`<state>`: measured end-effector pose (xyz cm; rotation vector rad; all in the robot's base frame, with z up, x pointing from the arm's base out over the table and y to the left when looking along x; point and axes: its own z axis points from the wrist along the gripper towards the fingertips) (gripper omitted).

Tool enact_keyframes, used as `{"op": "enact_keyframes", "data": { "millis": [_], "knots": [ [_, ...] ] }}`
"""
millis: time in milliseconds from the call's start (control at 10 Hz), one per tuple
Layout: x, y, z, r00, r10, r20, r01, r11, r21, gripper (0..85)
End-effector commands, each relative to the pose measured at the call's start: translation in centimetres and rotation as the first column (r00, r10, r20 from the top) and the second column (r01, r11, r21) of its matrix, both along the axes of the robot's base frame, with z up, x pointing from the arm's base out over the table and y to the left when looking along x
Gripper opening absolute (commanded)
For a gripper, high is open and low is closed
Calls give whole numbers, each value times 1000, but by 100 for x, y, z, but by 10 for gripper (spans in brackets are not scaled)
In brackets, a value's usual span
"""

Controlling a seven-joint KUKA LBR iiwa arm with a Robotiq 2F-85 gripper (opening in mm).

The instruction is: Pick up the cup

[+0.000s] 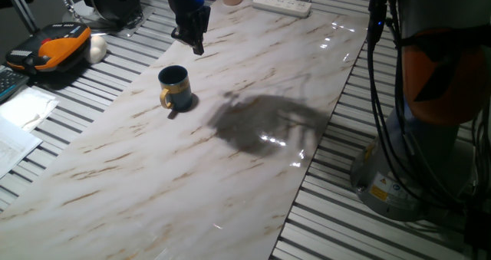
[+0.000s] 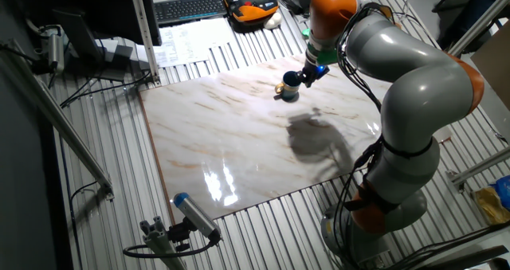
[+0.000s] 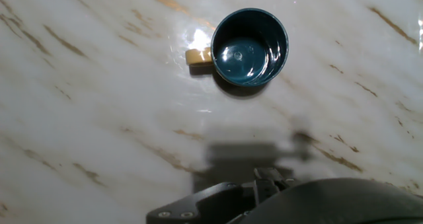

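The cup stands upright on the marble tabletop, its gold handle sticking out sideways. From the hand view it sits toward twelve o'clock, mouth open and empty, handle pointing to nine. The claw hangs above the tabletop, just to one side of the cup and not touching it. It is nearly clenched. A white power strip lies at the tabletop's far end.
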<state>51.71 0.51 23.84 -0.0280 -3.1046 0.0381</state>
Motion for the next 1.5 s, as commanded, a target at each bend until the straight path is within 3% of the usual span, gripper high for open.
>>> {"op": "enact_keyframes", "data": {
  "millis": [0, 300, 500, 1000, 1100, 1200, 1400],
  "knots": [
    [5, 3, 1, 1000, -4, -1, 4, 1000, 2, 0],
    [25, 6, -17, 1000, -31, -7, 31, 999, -24, 0],
    [38, -9, -26, 999, -40, -8, 40, 999, -19, 0],
    [56, 25, -11, 997, -66, -50, 66, 998, -14, 0],
    [44, 17, -6, 999, -30, -20, 30, 1000, -7, 0],
    [43, 9, -4, 1000, -9, -13, 9, 1000, 10, 0],
    [56, 35, -18, 999, -52, -17, 52, 999, 1, 0]
  ]
}}
